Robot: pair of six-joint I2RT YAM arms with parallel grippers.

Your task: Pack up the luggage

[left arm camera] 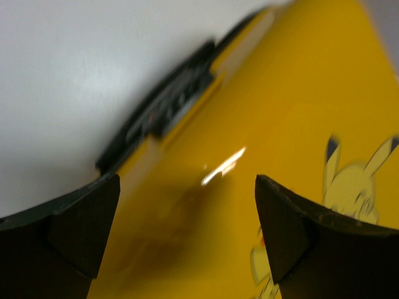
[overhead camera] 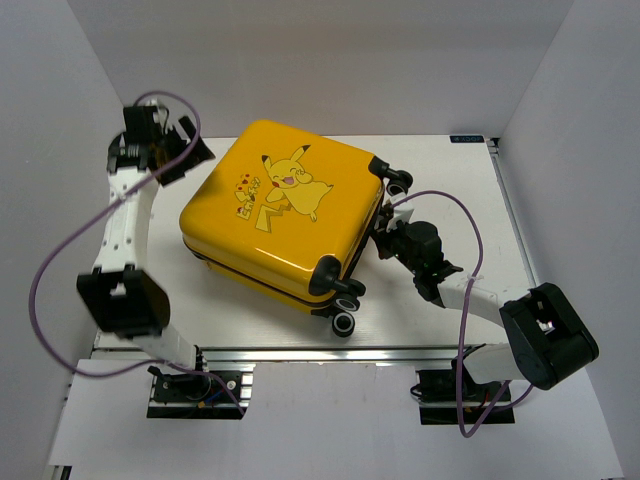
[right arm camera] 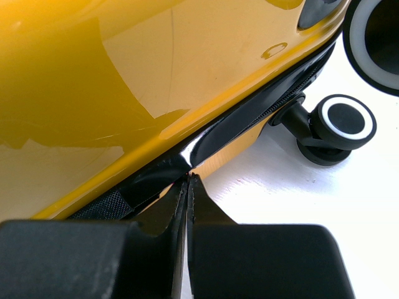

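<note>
Two grippers flank the luggage [overhead camera: 280, 220], which lies flat on the table [overhead camera: 480, 220], Pikachu side up. Left gripper [overhead camera: 165, 148] sits off its far-left corner, jaws wide apart, facing the yellow shell. Right gripper [right arm camera: 188, 187] is at its wheel side, fingers pressed together, tips against the dark zipper seam [right arm camera: 249, 121] near a wheel [right arm camera: 343, 124].

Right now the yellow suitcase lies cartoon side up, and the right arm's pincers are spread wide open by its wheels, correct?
Not quite: the right gripper is shut, pressed together at the seam of the suitcase, as the right wrist view shows. The suitcase does lie cartoon side up, wheels nearby.
</note>
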